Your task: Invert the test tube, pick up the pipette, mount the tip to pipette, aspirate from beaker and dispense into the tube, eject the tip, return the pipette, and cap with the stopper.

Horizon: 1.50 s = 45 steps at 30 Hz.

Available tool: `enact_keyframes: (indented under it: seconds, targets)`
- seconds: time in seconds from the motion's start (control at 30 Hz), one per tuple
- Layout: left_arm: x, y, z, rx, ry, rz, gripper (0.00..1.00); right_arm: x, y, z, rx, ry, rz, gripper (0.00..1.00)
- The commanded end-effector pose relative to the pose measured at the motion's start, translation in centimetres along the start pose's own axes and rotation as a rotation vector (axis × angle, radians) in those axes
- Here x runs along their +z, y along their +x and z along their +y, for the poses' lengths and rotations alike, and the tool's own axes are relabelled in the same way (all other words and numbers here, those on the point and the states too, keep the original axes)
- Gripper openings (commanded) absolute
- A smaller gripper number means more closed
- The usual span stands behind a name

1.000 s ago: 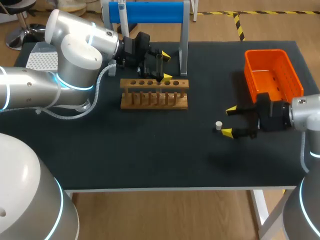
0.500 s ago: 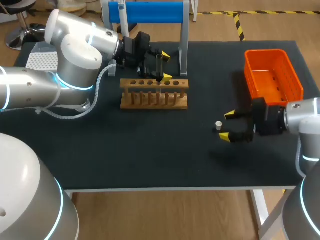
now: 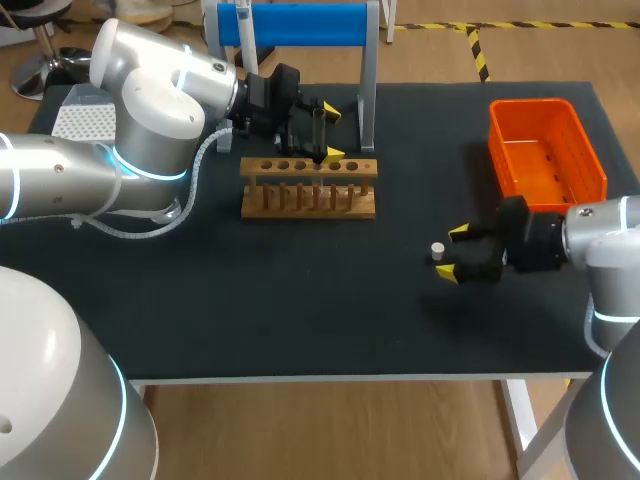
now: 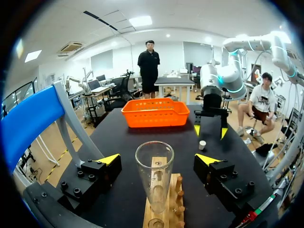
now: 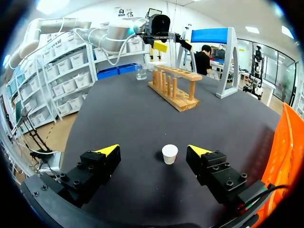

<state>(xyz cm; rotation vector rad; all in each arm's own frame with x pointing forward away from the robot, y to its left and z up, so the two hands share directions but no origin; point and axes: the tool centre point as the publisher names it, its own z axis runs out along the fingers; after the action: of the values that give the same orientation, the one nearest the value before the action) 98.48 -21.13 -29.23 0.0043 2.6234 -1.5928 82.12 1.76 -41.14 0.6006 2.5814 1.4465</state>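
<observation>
A clear test tube [image 4: 154,180] stands mouth up in the wooden rack [image 3: 308,187]. My left gripper [image 3: 331,132] straddles it, open, and neither finger touches the glass. A small white stopper [image 3: 437,248] lies on the black mat right of the middle. My right gripper [image 3: 453,252] is low at the stopper, open. In the right wrist view the stopper [image 5: 169,154] sits between the yellow tips of the right gripper [image 5: 152,151] with a gap on each side. A glass beaker [image 5: 140,72] stands beyond the rack [image 5: 173,88].
An orange basket [image 3: 545,150] sits at the back right, close behind my right arm. A blue-topped stand [image 3: 290,25] with a white pipette [image 3: 243,25] hanging on it is behind the rack. A perforated tip box [image 3: 82,115] is at the far left.
My right gripper has come down closer to the mat, so the stopper now lies between its tips, and its fingers have narrowed slightly. The left arm and tube have not moved.
</observation>
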Motion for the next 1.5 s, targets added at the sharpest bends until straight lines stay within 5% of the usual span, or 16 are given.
enact_keyframes:
  seconds: [0.03,1.5]
  targets:
    - [0.0,-0.2,0.1,0.002,0.002,0.005,1.0,0.4,0.0,0.0,0.005,0.008,-0.005,0.82]
    - [0.0,-0.2,0.1,0.002,0.002,0.005,1.0,2.0,-1.2,-0.5,-0.007,0.069,-0.046,0.6]
